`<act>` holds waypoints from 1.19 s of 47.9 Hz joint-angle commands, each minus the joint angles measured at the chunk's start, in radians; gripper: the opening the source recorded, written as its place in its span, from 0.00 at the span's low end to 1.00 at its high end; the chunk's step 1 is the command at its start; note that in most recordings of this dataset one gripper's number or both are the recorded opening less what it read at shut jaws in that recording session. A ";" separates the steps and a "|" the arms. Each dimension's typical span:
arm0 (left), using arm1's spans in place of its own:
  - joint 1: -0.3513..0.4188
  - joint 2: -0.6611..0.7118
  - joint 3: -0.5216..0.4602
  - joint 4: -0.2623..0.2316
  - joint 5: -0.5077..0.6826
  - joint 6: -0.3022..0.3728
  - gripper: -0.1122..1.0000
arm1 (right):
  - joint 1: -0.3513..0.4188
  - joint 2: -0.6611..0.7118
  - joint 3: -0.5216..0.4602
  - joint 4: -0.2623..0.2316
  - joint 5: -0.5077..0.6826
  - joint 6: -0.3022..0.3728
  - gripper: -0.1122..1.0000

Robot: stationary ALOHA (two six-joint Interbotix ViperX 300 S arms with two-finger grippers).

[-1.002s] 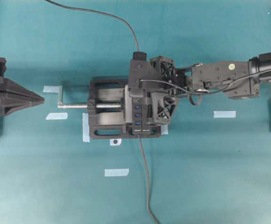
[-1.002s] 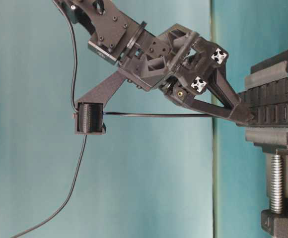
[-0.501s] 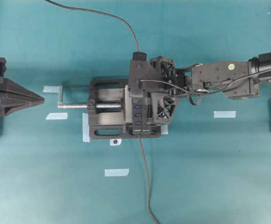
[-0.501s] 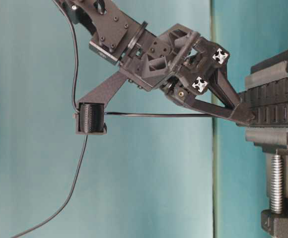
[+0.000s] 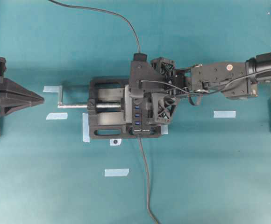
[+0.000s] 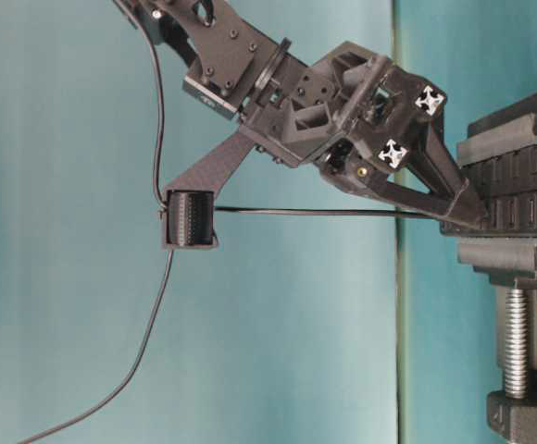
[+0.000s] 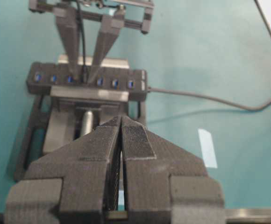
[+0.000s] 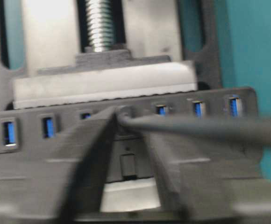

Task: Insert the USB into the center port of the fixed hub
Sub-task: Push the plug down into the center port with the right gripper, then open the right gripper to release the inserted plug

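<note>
Far left, left gripper (image 5: 42, 98) parked above the teal table (image 5: 42, 186), pointing at the vise, well apart from it; in the left wrist view its fingers (image 7: 138, 140) are pressed together with nothing between them. Blue tape strips (image 5: 116, 172) are scattered on the table. Centre: black vise (image 5: 103, 130) with silver screw (image 5: 74, 106) clamps the fixed hub (image 7: 136, 77), a row of blue ports facing up. The hub's own cable (image 5: 145, 177) runs off the bottom edge. The USB (image 8: 123, 112) sits at the center port (image 7: 85, 80), the middle slot of the seven; how deep it is seated can't be told. Its thin cable (image 8: 196, 123) leads away to the right in the right wrist view, and in the overhead view runs off the top edge. Right gripper (image 7: 84, 74) is over the hub, fingers (image 8: 84, 149) parted in a V straddling the plug, tips just beside it, gap showing on the right side, so not clamping. Right arm (image 5: 224, 77) reaches in from the right edge. A strip of tape (image 5: 224, 114) lies below it.
</note>
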 commanded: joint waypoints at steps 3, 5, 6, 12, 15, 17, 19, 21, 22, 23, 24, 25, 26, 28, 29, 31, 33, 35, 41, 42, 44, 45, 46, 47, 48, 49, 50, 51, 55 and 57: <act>0.000 0.000 -0.012 0.002 -0.005 -0.002 0.10 | -0.006 -0.015 -0.012 -0.003 0.000 0.008 0.67; -0.002 -0.002 -0.012 0.002 -0.005 -0.002 0.10 | -0.008 -0.017 -0.012 -0.003 0.002 0.008 0.71; 0.000 0.000 -0.012 0.000 -0.005 -0.002 0.10 | -0.006 -0.017 -0.012 -0.003 0.002 0.008 0.73; -0.002 -0.002 -0.012 0.002 -0.005 -0.002 0.10 | -0.006 -0.017 -0.012 -0.003 0.005 0.008 0.74; -0.002 -0.003 -0.012 0.000 -0.003 -0.002 0.10 | -0.006 -0.017 -0.012 -0.003 0.005 0.008 0.74; -0.002 -0.002 -0.012 0.002 -0.005 -0.002 0.10 | -0.005 -0.018 -0.012 -0.003 0.006 0.008 0.74; -0.002 -0.002 -0.012 0.002 -0.003 -0.002 0.10 | -0.003 -0.020 -0.012 -0.003 0.005 0.008 0.74; -0.002 -0.002 -0.012 0.000 -0.003 -0.005 0.10 | -0.002 -0.021 -0.012 -0.003 0.006 0.008 0.74; -0.002 -0.003 -0.012 0.002 -0.003 -0.008 0.10 | -0.002 -0.021 -0.014 -0.003 0.005 0.008 0.74; 0.000 -0.002 -0.012 0.002 -0.003 -0.011 0.10 | -0.002 -0.023 -0.014 -0.003 0.006 0.008 0.74; -0.002 -0.003 -0.012 0.002 -0.003 -0.014 0.10 | -0.002 -0.025 -0.012 -0.002 0.006 0.008 0.74; -0.002 -0.002 -0.012 0.002 -0.003 -0.017 0.10 | 0.000 -0.025 -0.012 -0.003 0.006 0.008 0.74; -0.002 -0.003 -0.011 0.002 -0.003 -0.020 0.10 | 0.000 -0.026 -0.012 -0.003 0.006 0.008 0.74; -0.002 -0.003 -0.011 0.002 -0.003 -0.023 0.10 | 0.002 -0.029 -0.012 -0.003 0.006 0.008 0.74; -0.002 -0.002 -0.011 0.002 -0.002 -0.025 0.10 | 0.002 -0.029 -0.012 -0.003 0.008 0.008 0.74; 0.000 -0.002 -0.011 0.002 -0.003 -0.025 0.10 | 0.002 -0.032 -0.012 -0.003 0.009 0.008 0.74; -0.002 -0.003 -0.011 0.002 -0.003 -0.023 0.10 | 0.002 -0.035 -0.012 -0.003 0.011 0.008 0.74; 0.000 -0.003 -0.011 0.002 -0.003 -0.025 0.10 | 0.002 -0.037 -0.012 -0.003 0.015 0.008 0.74; -0.002 -0.003 -0.011 0.000 -0.003 -0.025 0.10 | 0.003 -0.048 -0.012 -0.003 0.017 0.008 0.74; -0.002 -0.002 -0.011 0.002 -0.003 -0.025 0.10 | 0.005 -0.051 -0.012 -0.003 0.017 0.006 0.74; 0.000 -0.002 -0.011 0.000 -0.003 -0.025 0.10 | 0.005 -0.055 -0.012 -0.003 0.017 0.006 0.74; -0.002 -0.003 -0.011 0.002 -0.003 -0.025 0.10 | 0.005 -0.058 -0.012 -0.003 0.017 0.006 0.74; -0.002 -0.003 -0.011 0.002 -0.003 -0.025 0.10 | 0.006 -0.060 -0.012 -0.005 0.017 0.006 0.74; 0.000 -0.003 -0.011 0.002 -0.003 -0.025 0.10 | 0.005 -0.063 -0.012 -0.003 0.017 0.008 0.74; 0.000 -0.003 -0.011 0.002 -0.003 -0.025 0.10 | 0.005 -0.066 -0.012 -0.005 0.017 0.008 0.74; 0.000 -0.003 -0.011 0.002 -0.003 -0.025 0.10 | 0.006 -0.067 -0.012 -0.003 0.017 0.006 0.74; 0.000 -0.003 -0.011 0.000 -0.003 -0.025 0.10 | 0.005 -0.069 -0.012 -0.005 0.020 0.006 0.74; -0.002 -0.003 -0.011 0.002 -0.003 -0.025 0.10 | 0.006 -0.074 -0.012 -0.005 0.020 0.006 0.74; -0.002 -0.003 -0.012 0.002 -0.003 -0.025 0.10 | 0.006 -0.086 -0.012 -0.005 0.025 0.006 0.74; -0.002 -0.003 -0.011 0.000 -0.002 -0.025 0.10 | 0.006 -0.091 -0.012 -0.005 0.026 0.006 0.74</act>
